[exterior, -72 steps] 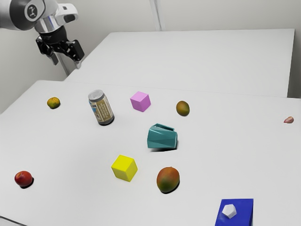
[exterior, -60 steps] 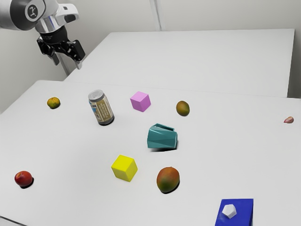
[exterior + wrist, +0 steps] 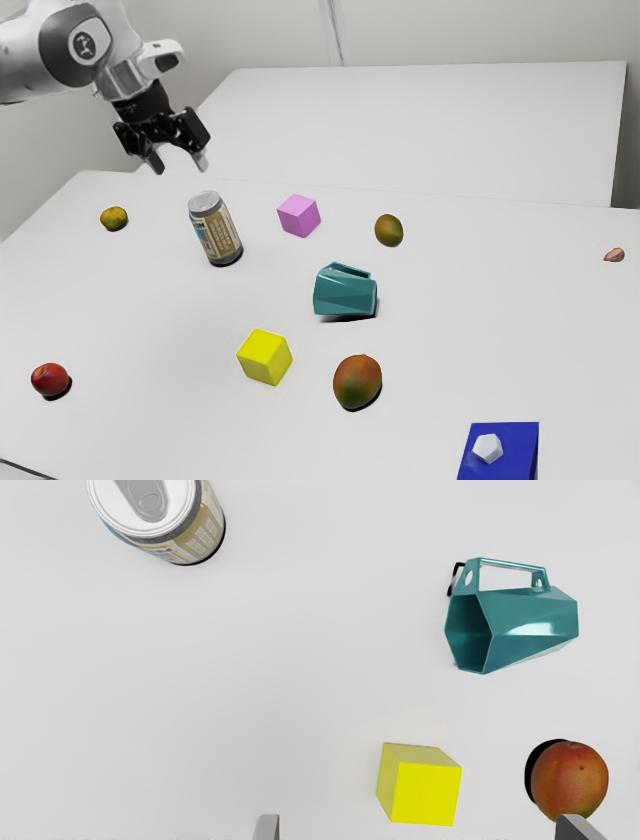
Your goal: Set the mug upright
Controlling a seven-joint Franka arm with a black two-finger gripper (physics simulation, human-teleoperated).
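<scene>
A teal faceted mug (image 3: 345,294) lies on its side on a white counter (image 3: 480,340), well apart from the raised fingers (image 3: 267,827) of a robot arm. Over the past half second the gripper (image 3: 179,165) has shifted toward the exterior view's right and lower in that view, closing some of the gap, while the mug has kept its place and pose. The job of standing it up remains open; the travel looks like an approach, though that is a judgement.

The hand hangs high over the counter, fingertips aimed down with a slight tilt, the fingers spread wide and nothing pinched between them. An upright drink can (image 3: 192,540) stands nearer to them than the mug does. In the wrist view the mug shows beyond the yellow cube (image 3: 427,794) from the fingers, its mouth facing the can's side and its handle (image 3: 515,565) away from them. A mango (image 3: 570,780) appears just past one fingertip. Righting the mug would likely take a firm grip and a turn, mouth up.
</scene>
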